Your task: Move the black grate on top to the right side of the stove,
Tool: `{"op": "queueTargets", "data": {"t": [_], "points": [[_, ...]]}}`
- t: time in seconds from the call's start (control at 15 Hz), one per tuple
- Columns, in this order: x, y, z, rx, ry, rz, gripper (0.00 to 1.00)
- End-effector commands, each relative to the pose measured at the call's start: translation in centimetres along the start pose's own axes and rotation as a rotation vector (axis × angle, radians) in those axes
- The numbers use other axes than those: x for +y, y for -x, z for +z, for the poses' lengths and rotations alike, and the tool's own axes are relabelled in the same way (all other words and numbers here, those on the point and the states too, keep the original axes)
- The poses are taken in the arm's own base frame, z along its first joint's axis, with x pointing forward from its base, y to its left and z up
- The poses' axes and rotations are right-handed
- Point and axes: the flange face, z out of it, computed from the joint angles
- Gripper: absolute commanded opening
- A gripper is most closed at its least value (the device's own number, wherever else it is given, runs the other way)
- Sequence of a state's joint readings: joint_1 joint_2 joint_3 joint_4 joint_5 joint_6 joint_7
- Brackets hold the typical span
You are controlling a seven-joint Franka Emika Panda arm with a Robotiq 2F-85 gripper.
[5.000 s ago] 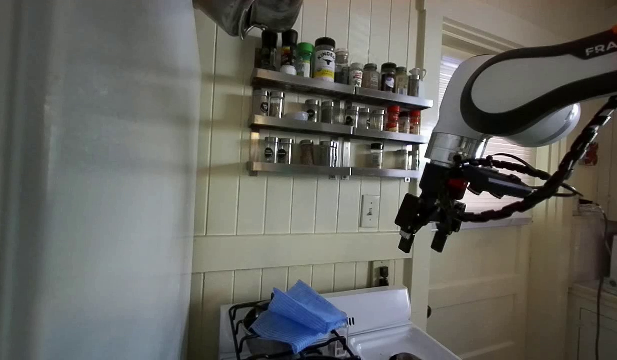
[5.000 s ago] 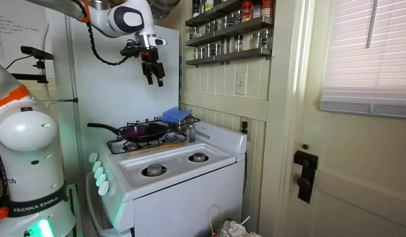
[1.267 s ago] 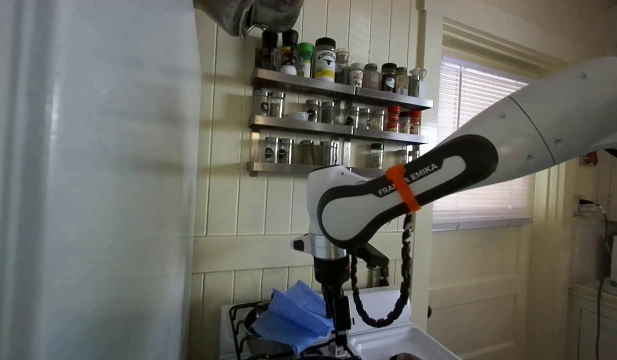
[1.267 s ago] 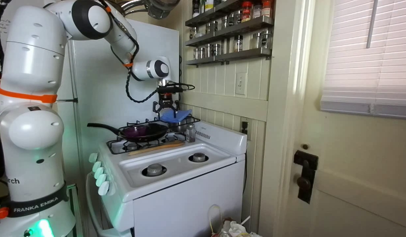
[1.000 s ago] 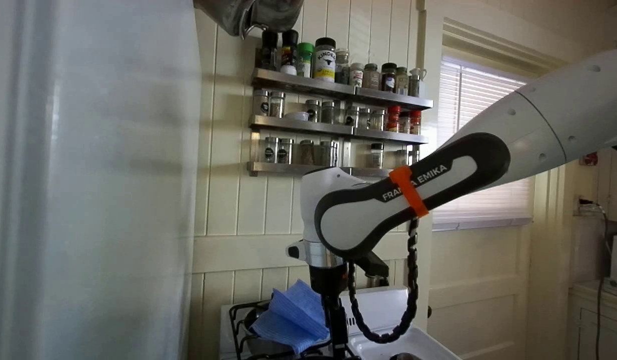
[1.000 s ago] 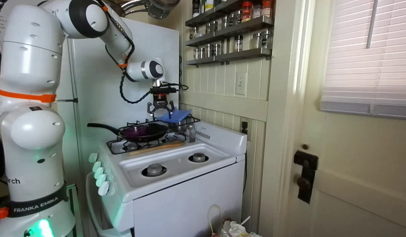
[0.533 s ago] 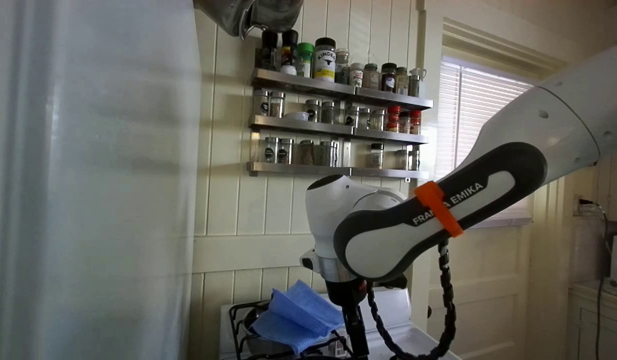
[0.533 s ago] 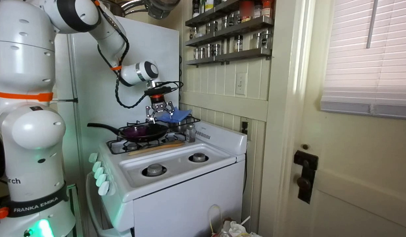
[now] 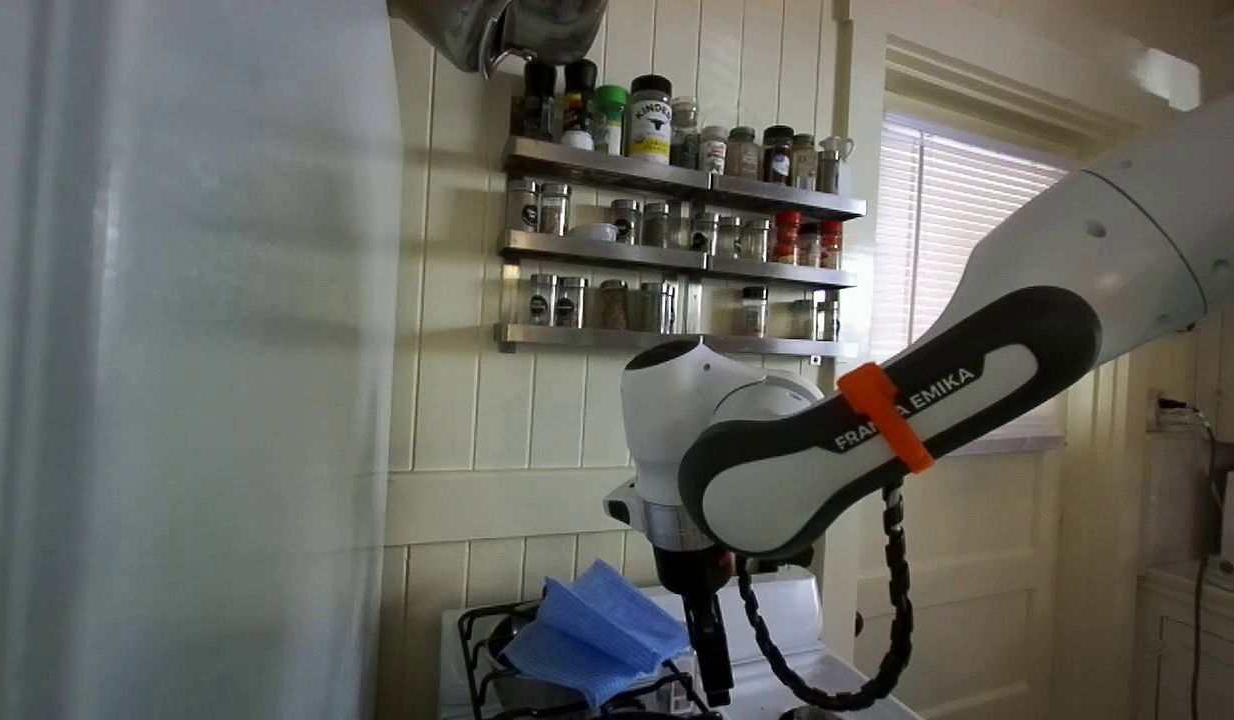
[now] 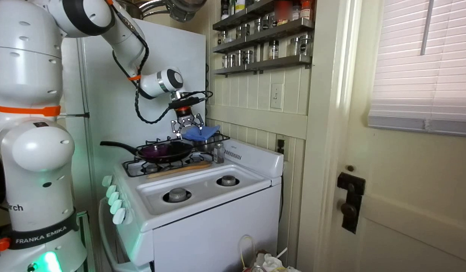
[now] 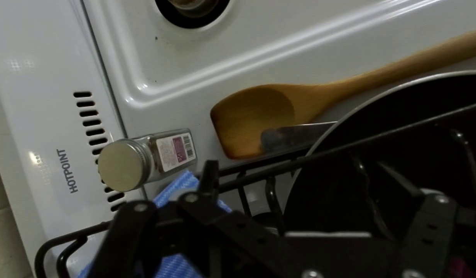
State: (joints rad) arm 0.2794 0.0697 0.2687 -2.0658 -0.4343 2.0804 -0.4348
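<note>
A black grate point(image 10: 223, 138) rests raised on the left side of the white stove point(image 10: 202, 223), above another black grate point(image 10: 133, 173). Its long bar point(image 11: 261, 175) crosses the wrist view, and its back corner shows in an exterior view point(image 9: 472, 640). A blue cloth point(image 10: 204, 131) and a pot lie on or against its back part. My gripper point(image 10: 190, 135) is open and tilted just above the grate, next to the cloth. In the wrist view the open jaws point(image 11: 305, 177) span either side of the bar, with no contact visible. In an exterior view the fingertips point(image 9: 717, 697) overlap each other.
A black frying pan point(image 10: 182, 153) sits among the grates, its handle toward the front. A wooden spoon point(image 11: 257, 112) and a glass spice jar point(image 11: 124, 166) stand close by. The right side has bare burners point(image 10: 178, 194). The fridge point(image 10: 142, 98) borders the stove's left.
The arm has come down from high above the stove to the grate, tilting the gripper. In the last half second it rose slightly and shifted toward the back wall. The grate has not moved.
</note>
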Motion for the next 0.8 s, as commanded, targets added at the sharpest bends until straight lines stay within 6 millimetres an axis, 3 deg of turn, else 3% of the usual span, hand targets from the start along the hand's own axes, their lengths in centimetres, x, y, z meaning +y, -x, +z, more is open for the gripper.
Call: {"op": "queueTargets", "data": {"t": [0.0, 0.4, 0.73], "points": [[-0.4, -0.5, -0.2, 0.006, -0.025, 0.003, 1.00], [-0.6, -0.7, 0.5, 0.040, -0.072, -0.016, 1.00], [1.0, -0.4, 3.0, 0.067, -0.048, -0.092, 1.00]]}}
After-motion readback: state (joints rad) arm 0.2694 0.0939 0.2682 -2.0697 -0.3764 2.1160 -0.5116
